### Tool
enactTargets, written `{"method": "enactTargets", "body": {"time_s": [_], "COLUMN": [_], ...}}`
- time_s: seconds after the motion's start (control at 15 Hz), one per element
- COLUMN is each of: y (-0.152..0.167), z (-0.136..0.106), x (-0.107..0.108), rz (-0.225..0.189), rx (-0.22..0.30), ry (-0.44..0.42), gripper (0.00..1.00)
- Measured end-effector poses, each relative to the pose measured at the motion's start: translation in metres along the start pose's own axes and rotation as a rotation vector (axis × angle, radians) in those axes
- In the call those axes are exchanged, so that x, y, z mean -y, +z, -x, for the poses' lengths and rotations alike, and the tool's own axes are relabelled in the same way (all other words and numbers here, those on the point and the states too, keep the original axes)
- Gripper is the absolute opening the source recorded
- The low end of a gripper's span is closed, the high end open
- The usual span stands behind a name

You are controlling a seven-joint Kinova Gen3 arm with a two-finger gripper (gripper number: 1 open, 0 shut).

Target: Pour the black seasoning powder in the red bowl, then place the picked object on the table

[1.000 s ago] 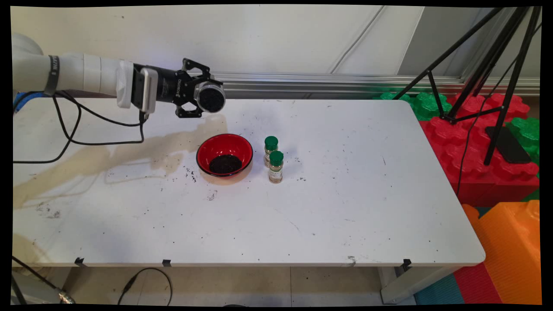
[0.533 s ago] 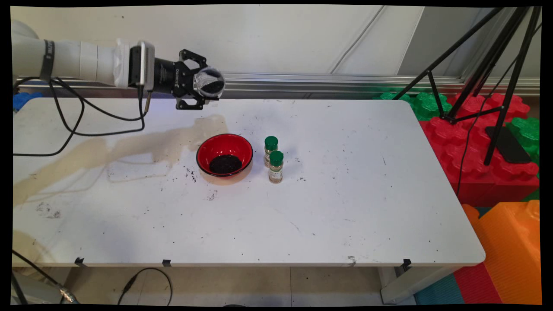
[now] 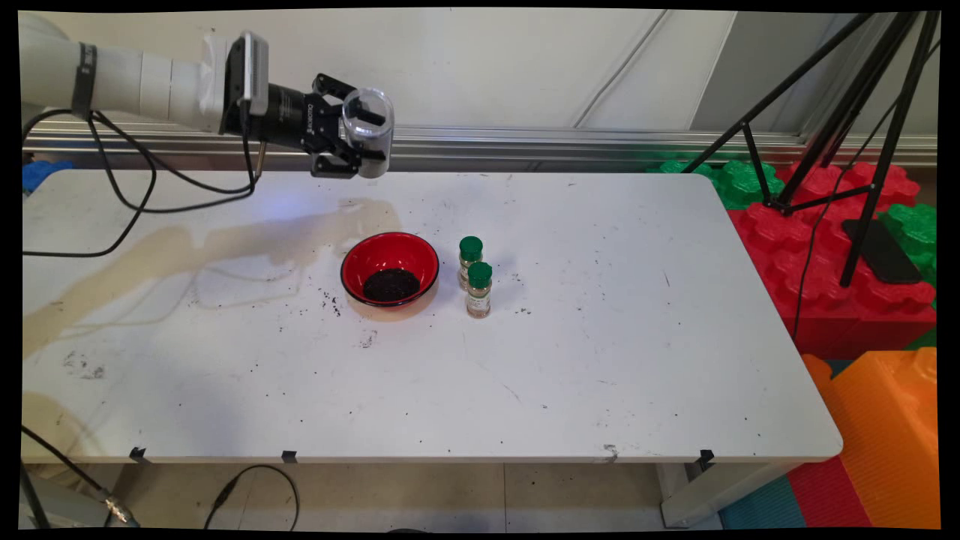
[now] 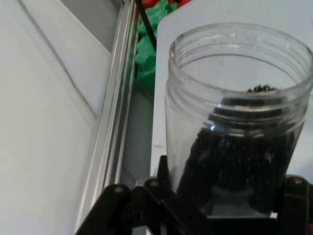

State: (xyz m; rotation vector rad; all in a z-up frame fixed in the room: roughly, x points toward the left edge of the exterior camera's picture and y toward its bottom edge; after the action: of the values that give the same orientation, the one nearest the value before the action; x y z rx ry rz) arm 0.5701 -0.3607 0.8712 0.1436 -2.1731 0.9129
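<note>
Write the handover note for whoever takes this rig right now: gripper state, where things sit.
Gripper: shut on the clear jar, held in the air above the table's far left part, mouth up, lidless, some dark grains inside.
Red bowl: mid-table, below and in front of the jar, a heap of dark grains in it.
Two green-capped spice bottles: upright, just right of the bowl.
Loose grains scattered around the bowl.

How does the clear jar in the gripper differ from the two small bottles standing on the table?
The clear jar has no lid, its mouth open; the two small bottles wear green caps. The jar is held in the air by the gripper, above the table's far edge; the bottles stand upright on the table beside the red bowl. The jar holds dark grains; the bottles' contents look pale brownish. The jar looks wider. All are see-through.
</note>
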Motion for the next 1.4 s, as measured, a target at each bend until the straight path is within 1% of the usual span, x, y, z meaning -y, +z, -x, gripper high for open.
{"method": "enactTargets", "body": {"time_s": [0.27, 0.6, 0.93, 1.2, 1.4], "y": [0.005, 0.016, 0.038, 0.059, 0.070], "z": [0.003, 0.007, 0.014, 0.021, 0.025], "x": [0.017, 0.035, 0.050, 0.055, 0.056], "rz": [0.027, 0.057, 0.092, 0.125, 0.141], "rx": [-0.035, -0.080, -0.122, -0.140, -0.145], "ry": [-0.158, -0.298, -0.442, -0.532, -0.575], "gripper": [0.00, 0.00, 0.00, 0.00, 0.00]}}
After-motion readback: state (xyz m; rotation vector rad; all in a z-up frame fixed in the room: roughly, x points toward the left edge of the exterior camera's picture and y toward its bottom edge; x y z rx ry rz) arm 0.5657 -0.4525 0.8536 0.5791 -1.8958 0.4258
